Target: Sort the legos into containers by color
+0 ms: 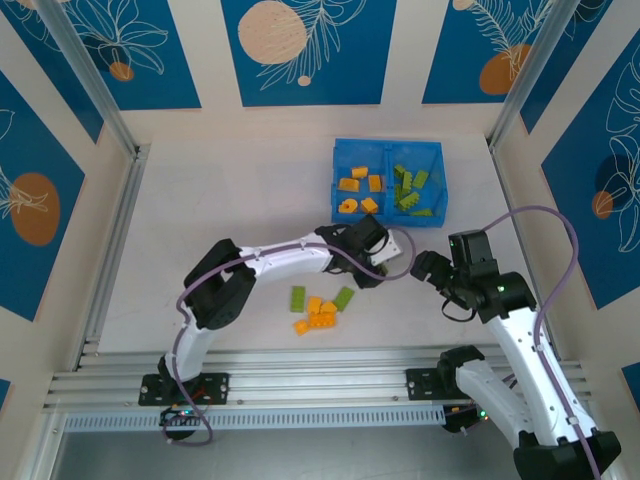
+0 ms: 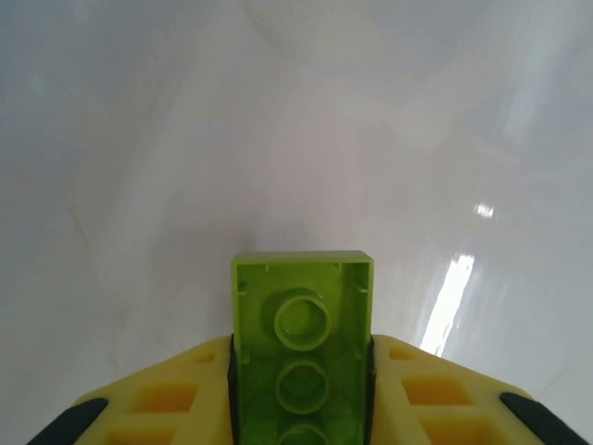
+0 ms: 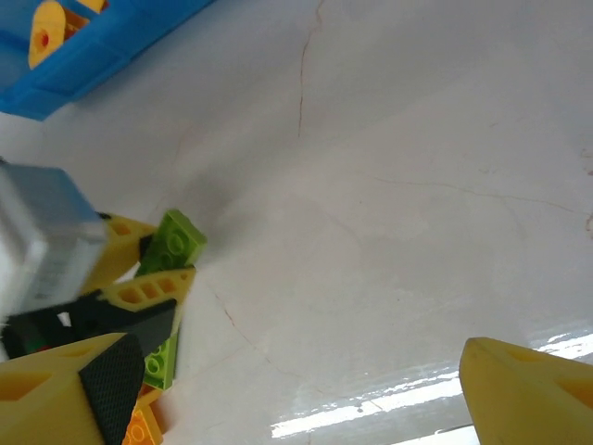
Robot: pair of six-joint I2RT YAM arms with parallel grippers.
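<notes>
Clamped between the yellow fingers (image 2: 176,403) of the left gripper (image 1: 388,262): a light-green brick (image 2: 301,324), hollow underside and round tubes turned toward the wrist camera, one end jutting past the fingertips, glossy white counter (image 1: 230,200) beyond. Held just short of the near edge of the bright-blue tray (image 1: 338,150), roughly in line with the central divider, well apart from the loose pile nearer the arm bases. Seen from the right wrist too, tilted at the left of that view, with a corner of the tray at top left and an orange-yellow piece (image 3: 46,23) inside it.

Just beside, to the right: the right gripper (image 1: 428,266), yellow fingers (image 3: 528,389) spread wide with nothing between them but bare counter.

Already in the tray: orange-yellow bricks (image 1: 358,187) in the left compartment, light-green bricks (image 1: 410,190) in the right compartment.

Loose on the counter: a tight orange-yellow cluster (image 1: 318,312), with a light-green plate (image 1: 298,297) at its left and a second light-green plate (image 1: 343,297) at its upper right.

Along the near edge, aluminium rails (image 1: 300,375) carrying both arm bases. Around the workspace, blue wall panels (image 1: 300,50) with orange discs and white leaf outlines.
</notes>
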